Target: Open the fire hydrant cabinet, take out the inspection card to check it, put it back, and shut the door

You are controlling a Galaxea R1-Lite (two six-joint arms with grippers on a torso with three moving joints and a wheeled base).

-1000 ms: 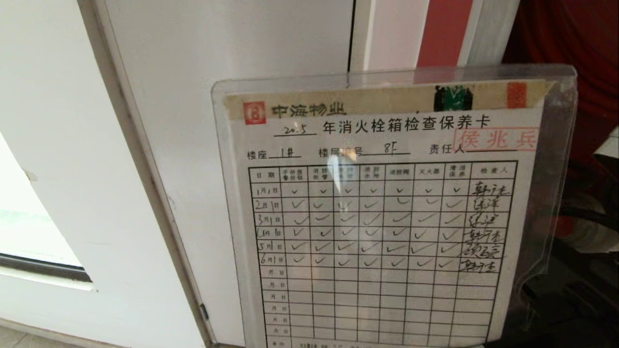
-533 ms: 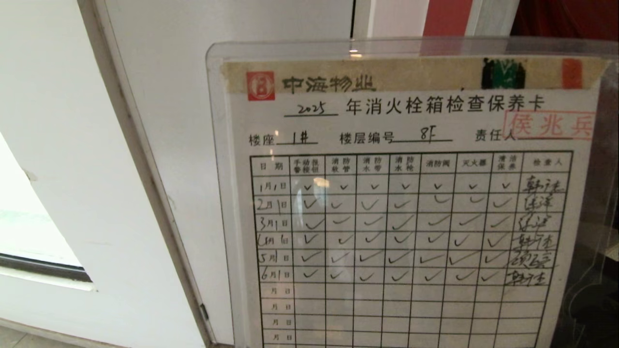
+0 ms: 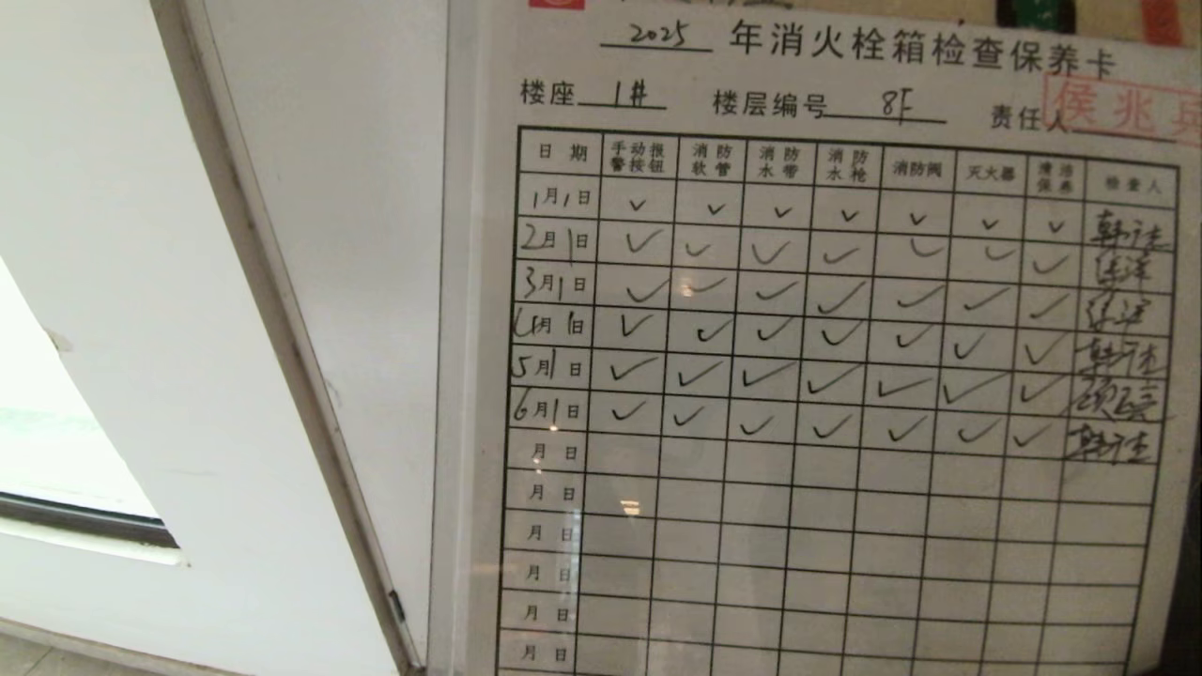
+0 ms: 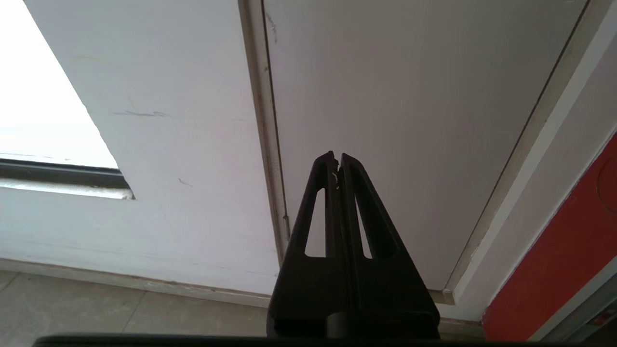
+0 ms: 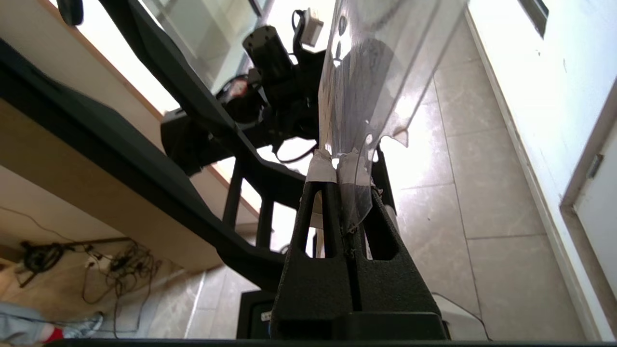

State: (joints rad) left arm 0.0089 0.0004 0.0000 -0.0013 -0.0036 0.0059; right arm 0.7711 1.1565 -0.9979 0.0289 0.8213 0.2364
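Firmly, right gripper [image 5: 344, 166] clamping inspection card [image 3: 808, 376]

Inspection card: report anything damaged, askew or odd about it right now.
The inspection card hangs slightly tilted in the head view, its top cropped. In the right wrist view the clear sleeve's lower edge looks torn and ragged where the right gripper pinches it. Only six rows are ticked.

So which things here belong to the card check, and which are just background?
Job:
- inspection card, in a clear sleeve
- right end effector, shut on the sleeve's edge
- red cabinet interior

Background:
- white door panel
- left end effector, shut, idle
- floor cables
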